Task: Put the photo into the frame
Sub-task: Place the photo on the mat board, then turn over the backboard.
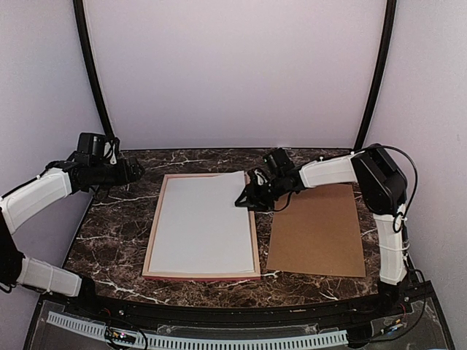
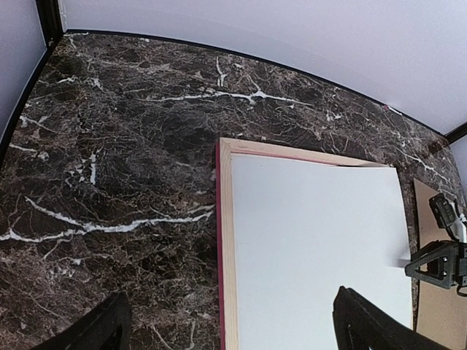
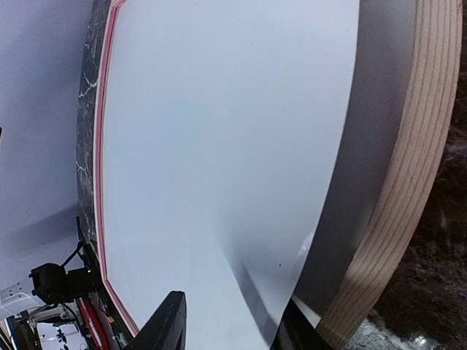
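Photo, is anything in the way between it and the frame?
Nothing visible. The photo lies white side up right on the frame, with the right gripper at its far right edge. That edge looks slightly raised over the wooden rim.

Table [image 1: 117,226]: was dark marble, veined white
Walls [image 1: 233,73]: were plain pale lilac, evenly lit
Struts [image 1: 91,65]: two black, slanting upward behind

Left end effector [image 1: 135,172] hovers, jaws spread wide; right end effector [image 1: 244,197] reaches low across, jaws partly apart
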Robot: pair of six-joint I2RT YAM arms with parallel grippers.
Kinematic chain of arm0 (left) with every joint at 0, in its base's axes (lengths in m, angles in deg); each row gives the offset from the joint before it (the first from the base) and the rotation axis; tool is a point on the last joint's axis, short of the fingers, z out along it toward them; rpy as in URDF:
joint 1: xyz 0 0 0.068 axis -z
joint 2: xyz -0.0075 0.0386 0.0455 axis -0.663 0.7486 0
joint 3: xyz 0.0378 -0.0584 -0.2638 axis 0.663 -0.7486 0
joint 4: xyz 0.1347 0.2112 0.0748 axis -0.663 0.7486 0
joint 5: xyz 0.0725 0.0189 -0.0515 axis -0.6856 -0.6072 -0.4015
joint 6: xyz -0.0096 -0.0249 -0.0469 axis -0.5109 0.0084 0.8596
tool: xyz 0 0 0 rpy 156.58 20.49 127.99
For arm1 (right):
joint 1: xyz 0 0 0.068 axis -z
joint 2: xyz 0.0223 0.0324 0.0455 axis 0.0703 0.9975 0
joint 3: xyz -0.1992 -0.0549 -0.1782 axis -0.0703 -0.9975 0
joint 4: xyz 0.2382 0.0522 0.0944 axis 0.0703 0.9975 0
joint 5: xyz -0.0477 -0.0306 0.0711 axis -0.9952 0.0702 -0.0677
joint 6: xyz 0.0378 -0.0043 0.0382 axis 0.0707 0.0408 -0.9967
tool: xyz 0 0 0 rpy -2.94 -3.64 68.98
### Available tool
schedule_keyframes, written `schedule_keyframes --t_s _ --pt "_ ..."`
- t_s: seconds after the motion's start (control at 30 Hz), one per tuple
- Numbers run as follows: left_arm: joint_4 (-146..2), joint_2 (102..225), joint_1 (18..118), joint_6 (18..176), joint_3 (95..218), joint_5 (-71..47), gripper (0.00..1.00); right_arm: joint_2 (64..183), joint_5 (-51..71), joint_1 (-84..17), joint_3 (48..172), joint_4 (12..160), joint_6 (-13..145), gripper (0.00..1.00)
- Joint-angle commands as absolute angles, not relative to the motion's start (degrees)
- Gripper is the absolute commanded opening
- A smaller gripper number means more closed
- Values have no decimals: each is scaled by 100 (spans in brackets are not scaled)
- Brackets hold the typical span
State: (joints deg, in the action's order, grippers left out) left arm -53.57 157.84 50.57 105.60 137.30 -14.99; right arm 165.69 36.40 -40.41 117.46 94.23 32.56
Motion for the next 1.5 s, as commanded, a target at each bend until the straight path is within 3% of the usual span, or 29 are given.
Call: schedule_keyframes --t_s 0.0,0.53,0.93,1.17,1.47 --pt "-5487 15879 5181 10589 13622 -1474 99 16556 3319 -4077 11964 9636 3467 40" --pt "-5735 16754 5618 10579 13577 -1610 99 15905 1875 -4062 11882 10362 4100 53" --pt "-5964 16762 6235 10521 13600 -1596 99 14372 -29 -3834 10393 10621 4629 58" --pt "-6212 16794 7009 10570 13765 -1651 99 13049 -515 -3181 9142 10677 4682 71" --pt "-6542 17562 8102 10457 14385 -1691 99 11598 -493 -1844 7862 10801 4796 96"
